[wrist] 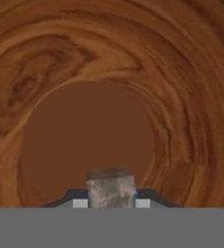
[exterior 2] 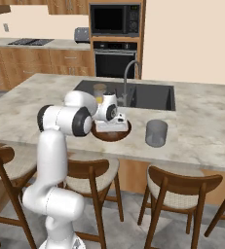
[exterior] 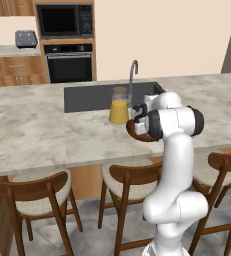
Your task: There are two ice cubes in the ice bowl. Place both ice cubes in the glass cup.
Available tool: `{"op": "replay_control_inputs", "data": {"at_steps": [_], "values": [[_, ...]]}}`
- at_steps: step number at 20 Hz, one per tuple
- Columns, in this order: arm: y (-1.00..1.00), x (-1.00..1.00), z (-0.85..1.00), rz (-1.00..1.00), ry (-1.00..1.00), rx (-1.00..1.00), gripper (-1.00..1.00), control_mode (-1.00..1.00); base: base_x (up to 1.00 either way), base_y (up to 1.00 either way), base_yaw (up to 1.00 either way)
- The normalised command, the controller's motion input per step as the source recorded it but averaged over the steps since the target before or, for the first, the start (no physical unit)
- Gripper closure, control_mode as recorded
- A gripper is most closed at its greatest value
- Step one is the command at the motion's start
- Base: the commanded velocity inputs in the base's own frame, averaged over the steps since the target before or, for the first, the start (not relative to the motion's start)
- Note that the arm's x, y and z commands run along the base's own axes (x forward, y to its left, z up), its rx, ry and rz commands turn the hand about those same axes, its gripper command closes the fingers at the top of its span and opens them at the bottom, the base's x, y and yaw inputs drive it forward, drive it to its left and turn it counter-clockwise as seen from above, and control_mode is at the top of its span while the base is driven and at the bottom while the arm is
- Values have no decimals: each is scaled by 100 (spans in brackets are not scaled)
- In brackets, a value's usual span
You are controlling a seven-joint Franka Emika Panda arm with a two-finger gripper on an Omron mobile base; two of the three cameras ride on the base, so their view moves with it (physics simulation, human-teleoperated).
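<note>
No readable text, labels, brands or numbers anywhere.

The hand (exterior 2: 111, 127) is down inside the ice bowl (exterior 2: 111, 134) on the marble worktop (exterior 2: 201, 131). The empty glass cup (exterior 2: 156, 133) stands just right of the bowl. Behind them, the sink (exterior 2: 148, 97) and its curved faucet (exterior 2: 128, 78).
</note>
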Motion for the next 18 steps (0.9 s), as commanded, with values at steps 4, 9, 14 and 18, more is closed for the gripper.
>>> {"op": "replay_control_inputs", "data": {"at_steps": [4, 9, 14, 18], "values": [[0, -49, 41, -7, -3, 4, 100, -100, 0, 0, 0], [1, -14, 100, -6, -17, 3, 100, -100, 0, 0, 0], [-2, -10, 100, -7, -8, 0, 100, -100, 0, 0, 0], [-33, -13, 62, -13, 2, 0, 100, -100, 0, 0, 0]]}}
